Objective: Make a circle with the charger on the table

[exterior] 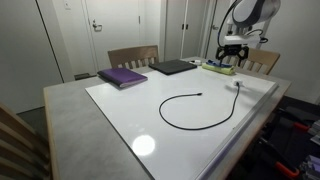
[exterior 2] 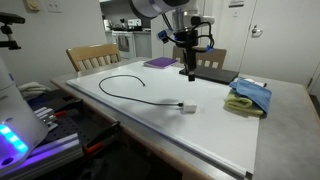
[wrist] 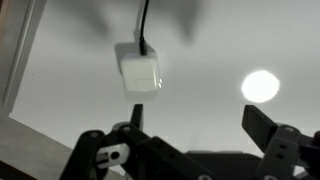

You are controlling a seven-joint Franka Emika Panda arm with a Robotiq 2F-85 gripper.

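Note:
The charger is a thin black cable point(exterior: 195, 112) lying in an open, nearly closed loop on the glossy white board of the table point(exterior: 120, 110). It also shows in an exterior view point(exterior 2: 122, 82). Its white plug block point(exterior: 238, 85) lies at one end, also visible in an exterior view point(exterior 2: 186, 106) and in the wrist view point(wrist: 138, 72), with the cable leading away from it. My gripper point(exterior: 232, 62) hangs above the board near that plug block, and shows in an exterior view point(exterior 2: 189, 72) too. In the wrist view its fingers point(wrist: 200, 125) are spread apart and empty.
A purple book point(exterior: 122, 77) and a flat dark laptop point(exterior: 173, 67) lie at the far side of the table. A blue and green cloth point(exterior 2: 248, 97) lies near the arm. Wooden chairs point(exterior: 133, 56) stand behind the table. A lamp glare point(wrist: 260, 86) reflects on the board.

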